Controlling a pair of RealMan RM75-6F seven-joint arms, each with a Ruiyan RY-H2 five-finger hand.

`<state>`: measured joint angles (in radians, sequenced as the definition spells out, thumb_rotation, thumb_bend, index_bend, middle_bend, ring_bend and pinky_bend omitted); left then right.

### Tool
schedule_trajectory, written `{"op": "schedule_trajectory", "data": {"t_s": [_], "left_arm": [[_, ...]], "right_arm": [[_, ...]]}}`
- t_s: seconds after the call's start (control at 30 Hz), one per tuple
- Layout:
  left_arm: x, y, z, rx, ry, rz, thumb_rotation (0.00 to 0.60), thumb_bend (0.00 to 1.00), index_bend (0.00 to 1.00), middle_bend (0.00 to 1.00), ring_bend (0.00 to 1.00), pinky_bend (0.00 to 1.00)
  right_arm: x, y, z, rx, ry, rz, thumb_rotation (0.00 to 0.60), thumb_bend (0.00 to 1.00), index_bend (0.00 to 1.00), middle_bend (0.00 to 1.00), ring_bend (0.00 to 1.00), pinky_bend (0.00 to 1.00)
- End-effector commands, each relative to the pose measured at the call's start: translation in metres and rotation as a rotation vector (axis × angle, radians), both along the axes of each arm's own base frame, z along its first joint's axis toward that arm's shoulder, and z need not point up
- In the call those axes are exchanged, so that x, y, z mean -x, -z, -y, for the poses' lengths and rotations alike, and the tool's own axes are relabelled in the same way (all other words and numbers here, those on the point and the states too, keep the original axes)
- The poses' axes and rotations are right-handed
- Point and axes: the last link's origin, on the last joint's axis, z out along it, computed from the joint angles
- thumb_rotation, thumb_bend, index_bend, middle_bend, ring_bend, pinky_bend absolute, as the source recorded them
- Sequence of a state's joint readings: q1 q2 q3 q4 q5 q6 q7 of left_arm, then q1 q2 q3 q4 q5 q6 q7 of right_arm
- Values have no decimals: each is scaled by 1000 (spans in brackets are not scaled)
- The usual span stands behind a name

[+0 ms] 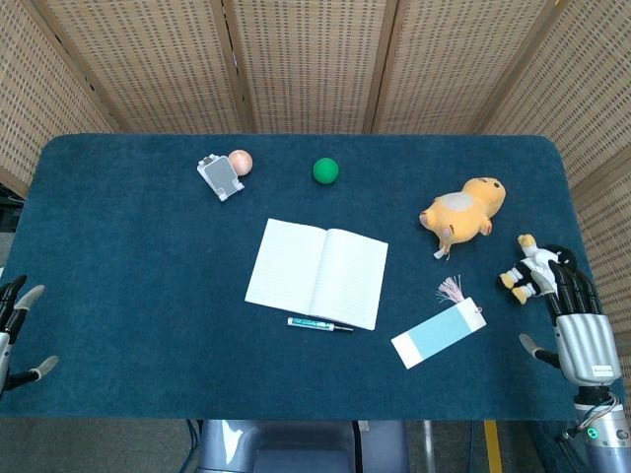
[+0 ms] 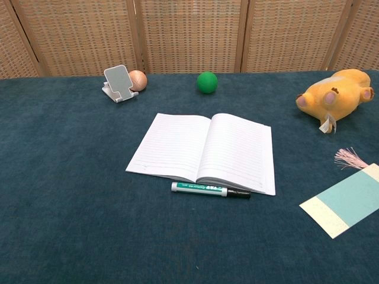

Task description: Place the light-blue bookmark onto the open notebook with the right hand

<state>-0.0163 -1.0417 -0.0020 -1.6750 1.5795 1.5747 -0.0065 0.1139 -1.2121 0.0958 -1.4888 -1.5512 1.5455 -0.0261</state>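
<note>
Right hand [image 1: 577,317] sat at the table's right edge, at about four o'clock from the open notebook [image 1: 317,272], fingers spread and pointing toward the far side, holding nothing. It was near but apart from the light-blue bookmark [image 1: 438,333], which lay flat on the blue cloth at about nine o'clock from the hand and five o'clock from the notebook. The left hand [image 1: 14,330] rested at the table's left edge, likewise empty with fingers apart; the chest view showed neither hand.

The bookmark was a thin strip, pale blue in the middle with a cream band at the near-left end and a pink tassel [image 1: 451,289] at the far-right end. Its long axis ran diagonally, from about eight o'clock at the plain end to two o'clock at the tassel end, so the tassel pointed toward the orange plush toy [image 1: 464,208].

By the look of it, the strip would be very light, flexible card or paper, lying flush on soft cloth, so there was little edge to get under. A pinch across the short width near the tassel end, the end closest to the hand, seemed the likeliest hold; pressing a fingertip to tip one long edge up from the yielding cloth might help. Gripped at one end only, it would probably droop and flutter. A green marker [image 1: 319,324] lay just beside the notebook's near edge, and a small figurine [image 1: 527,269] stood just beyond the right hand's fingertips.
</note>
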Motion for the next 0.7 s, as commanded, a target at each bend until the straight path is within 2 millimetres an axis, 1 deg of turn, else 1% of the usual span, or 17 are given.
{"op": "schedule_trajectory", "data": {"t_s": [0.03,0.37,0.47,0.53,0.6,0.63,0.7], "left_arm": [[0,-1,0,-3,-4,3,600,0,0,0,0,0],[1,-2,-2,-3,-11,5,600,0,0,0,0,0],[1,-1,-2,0,-12,0,600,0,0,0,0,0],[1,-1,-2,-4,-12,-4,600,0,0,0,0,0],[1,-1,-3,-14,-14,-3,600,0,0,0,0,0],[0,-1,-3,-17,-16,-7,600,0,0,0,0,0],[0,1,-5,-14,-20,-13,600,0,0,0,0,0]], "right_arm": [[1,2,1,-10,15,-10,600,0,94,0,0,0],[2,6,0,-46,36,-37,600,0,94,0,0,0],[0,6,1,-89,19,-81,600,0,94,0,0,0],[-5,7,9,-170,-41,-143,600,0,94,0,0,0],[-9,14,18,-292,-120,-215,600,0,94,0,0,0],[-8,19,24,-371,-146,-228,600,0,95,0,0,0],[-6,25,28,-453,-163,-243,600,0,95,0,0,0]]}}
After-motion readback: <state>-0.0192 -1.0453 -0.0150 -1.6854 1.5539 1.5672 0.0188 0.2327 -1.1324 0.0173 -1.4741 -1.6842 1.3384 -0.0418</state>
